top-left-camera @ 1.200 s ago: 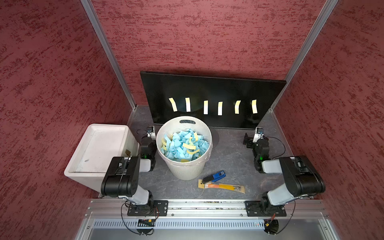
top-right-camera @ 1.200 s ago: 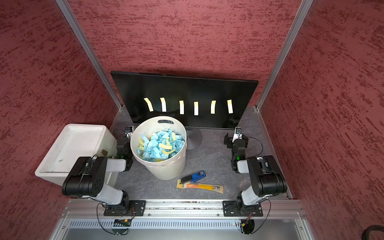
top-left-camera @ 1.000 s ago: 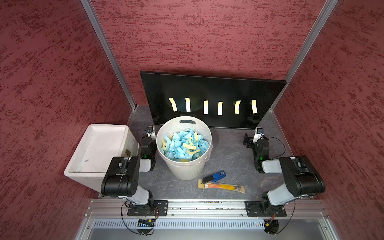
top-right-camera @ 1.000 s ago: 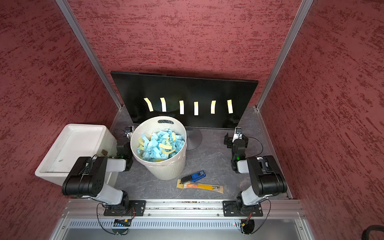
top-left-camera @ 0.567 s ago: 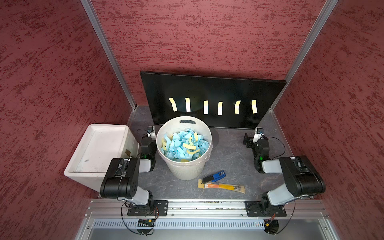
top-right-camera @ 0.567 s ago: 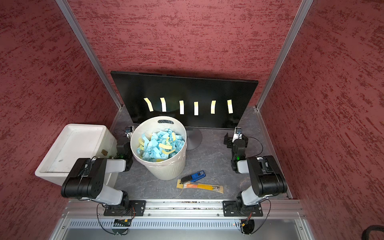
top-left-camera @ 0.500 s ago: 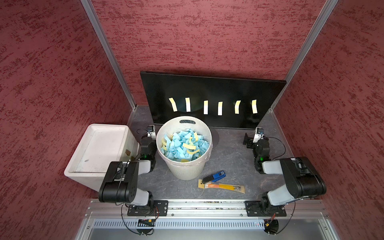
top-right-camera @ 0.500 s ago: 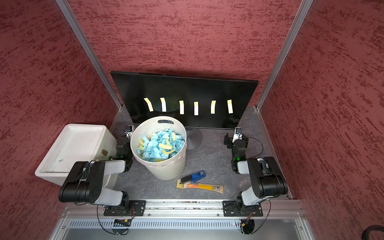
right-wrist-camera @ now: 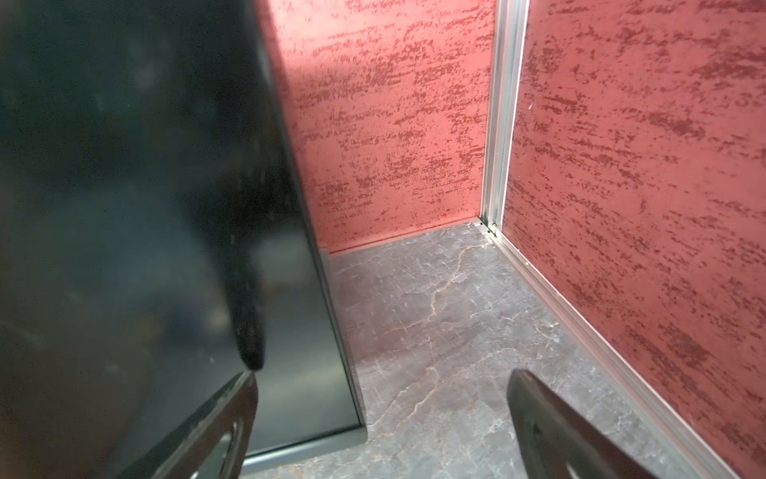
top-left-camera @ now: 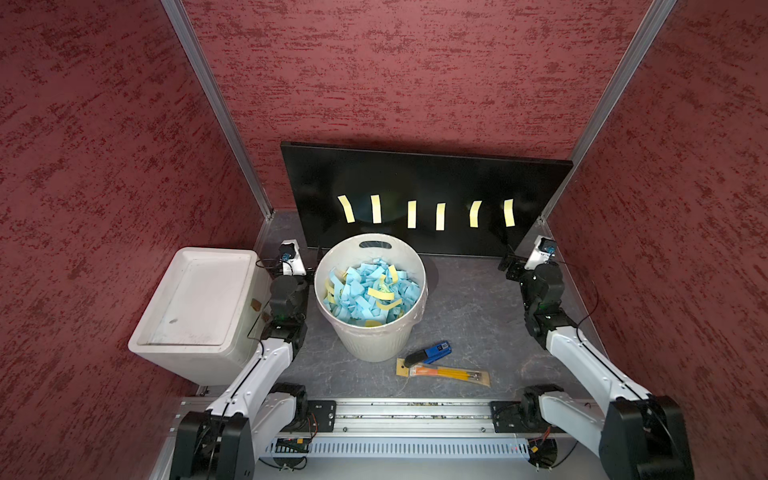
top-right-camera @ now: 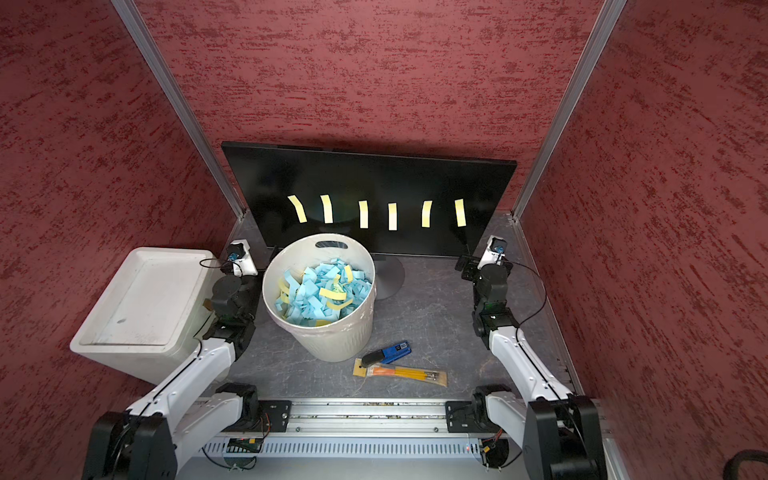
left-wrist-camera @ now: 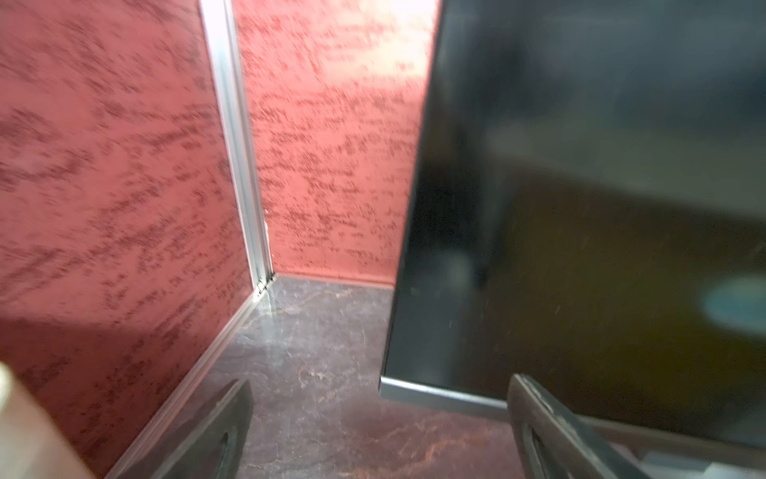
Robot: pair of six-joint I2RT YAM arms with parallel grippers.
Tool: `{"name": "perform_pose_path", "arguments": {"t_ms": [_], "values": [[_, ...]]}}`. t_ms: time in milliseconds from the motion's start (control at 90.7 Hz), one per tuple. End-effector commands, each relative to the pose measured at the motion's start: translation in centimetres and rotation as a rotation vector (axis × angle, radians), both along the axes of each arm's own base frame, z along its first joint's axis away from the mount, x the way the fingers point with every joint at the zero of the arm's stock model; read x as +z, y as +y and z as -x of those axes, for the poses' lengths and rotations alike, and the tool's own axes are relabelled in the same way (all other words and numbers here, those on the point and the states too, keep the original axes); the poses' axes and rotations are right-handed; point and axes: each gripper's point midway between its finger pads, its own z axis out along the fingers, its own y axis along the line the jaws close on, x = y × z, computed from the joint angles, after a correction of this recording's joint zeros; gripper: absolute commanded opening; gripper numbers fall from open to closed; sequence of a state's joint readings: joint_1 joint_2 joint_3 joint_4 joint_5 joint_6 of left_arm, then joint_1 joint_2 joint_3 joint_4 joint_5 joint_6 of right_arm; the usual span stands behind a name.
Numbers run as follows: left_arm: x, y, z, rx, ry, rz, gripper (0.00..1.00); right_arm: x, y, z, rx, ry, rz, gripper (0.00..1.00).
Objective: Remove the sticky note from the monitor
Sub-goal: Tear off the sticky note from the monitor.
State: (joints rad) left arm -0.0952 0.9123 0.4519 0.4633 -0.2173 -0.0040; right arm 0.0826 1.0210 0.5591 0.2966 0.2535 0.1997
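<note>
Top views: sticky notes [top-left-camera: 345, 209] on the monitor [top-left-camera: 415, 178] look flimsy; pinch a curling free end. Left gripper [left-wrist-camera: 381, 431], right gripper [right-wrist-camera: 381, 427] gape empty.

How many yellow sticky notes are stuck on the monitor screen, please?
6, in one row across the monitor, left to right: first, second, third, fourth, fifth, sixth. The bin hides a little lower screen.

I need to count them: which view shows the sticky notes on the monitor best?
Both top views: all six sticky notes show in a row on the monitor. The wrist views catch only the monitor's bare end, no notes.
</note>
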Motion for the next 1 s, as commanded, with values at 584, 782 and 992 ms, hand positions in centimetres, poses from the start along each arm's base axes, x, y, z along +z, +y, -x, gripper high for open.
{"name": "perform_pose_path", "arguments": {"t_ms": [584,782,992], "values": [[11.2,-0.2,7.7,-0.100,-0.026,0.491,1.00,7.8,4.0,3.9,0.212,0.029,-0.273,0.98],[14.7,-2.2,9.2,-0.234,-0.039,0.475,1.00,9.8,5.2,5.5,0.289,0.002,-0.299,0.98],[16.6,-4.2,10.2,-0.355,-0.035,0.433,1.00,11.2,6.7,6.8,0.382,-0.020,-0.359,0.98]]}}
